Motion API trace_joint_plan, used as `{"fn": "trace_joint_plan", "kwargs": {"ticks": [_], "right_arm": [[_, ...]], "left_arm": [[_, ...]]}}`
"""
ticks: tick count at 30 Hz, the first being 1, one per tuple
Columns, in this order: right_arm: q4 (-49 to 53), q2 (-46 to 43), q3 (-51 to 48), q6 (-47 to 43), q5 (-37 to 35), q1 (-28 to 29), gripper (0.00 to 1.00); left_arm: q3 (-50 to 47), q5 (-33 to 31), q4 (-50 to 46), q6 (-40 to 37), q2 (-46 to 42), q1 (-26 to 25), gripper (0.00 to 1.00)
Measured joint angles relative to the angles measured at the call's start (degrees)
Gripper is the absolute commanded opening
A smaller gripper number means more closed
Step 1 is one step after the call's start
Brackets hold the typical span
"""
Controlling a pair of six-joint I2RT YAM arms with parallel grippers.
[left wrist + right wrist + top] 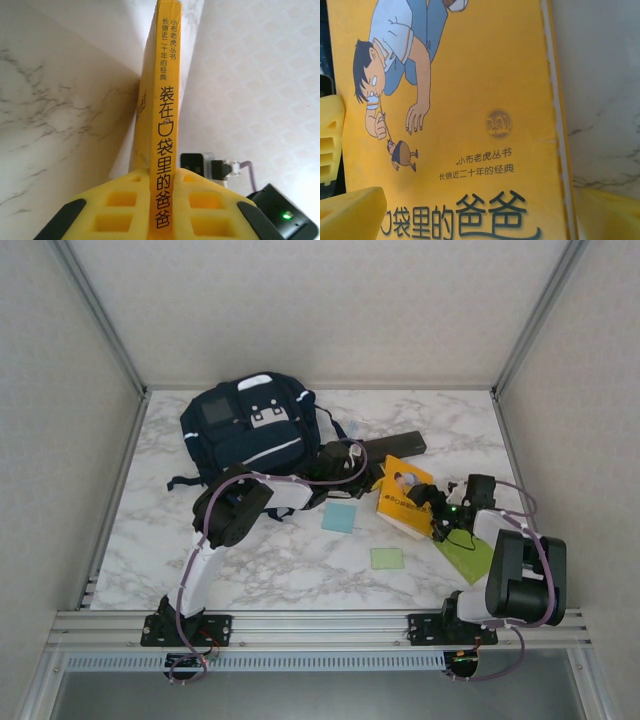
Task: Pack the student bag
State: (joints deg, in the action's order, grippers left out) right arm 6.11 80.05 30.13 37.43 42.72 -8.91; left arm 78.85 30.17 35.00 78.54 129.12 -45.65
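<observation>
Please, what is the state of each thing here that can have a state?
student bag, lying front up; whether zipped, unclear.
yellow book, closed, clamped near its spine.
left gripper, shut on the yellow book.
right gripper, open, facing the book's cover.

The table is sporting a white marble-look top with grey veins, and it's sitting inside a boxed-in booth. A back wall, a left wall and a right wall are closing it in on three sides, all looking pale and off-white. Silver metal posts are running down the two back corners, and a ribbed aluminium rail is stretching across the near edge. Light is falling soft and even, throwing barely any shadow on the marble. Up close in the left wrist view, a wall panel is showing a grid of small square dimples.
</observation>
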Motion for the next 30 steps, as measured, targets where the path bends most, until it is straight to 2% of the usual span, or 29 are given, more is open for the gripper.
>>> {"fn": "trace_joint_plan", "kwargs": {"ticks": [13, 19, 30], "right_arm": [[-13.49, -0.57, -2.67, 7.82, 9.51, 0.55, 0.99], [-14.43, -2.62, -2.67, 8.94, 10.49, 0.55, 0.99], [-22.93, -2.60, -3.04, 13.88, 13.53, 0.55, 0.99]], "left_arm": [[2.40, 0.00, 2.27, 2.97, -1.68, 2.36, 0.00], [2.40, 0.00, 2.36, 3.19, -3.26, 3.08, 0.00], [2.43, -0.20, 6.27, 7.61, -4.00, 3.65, 0.00]]}}
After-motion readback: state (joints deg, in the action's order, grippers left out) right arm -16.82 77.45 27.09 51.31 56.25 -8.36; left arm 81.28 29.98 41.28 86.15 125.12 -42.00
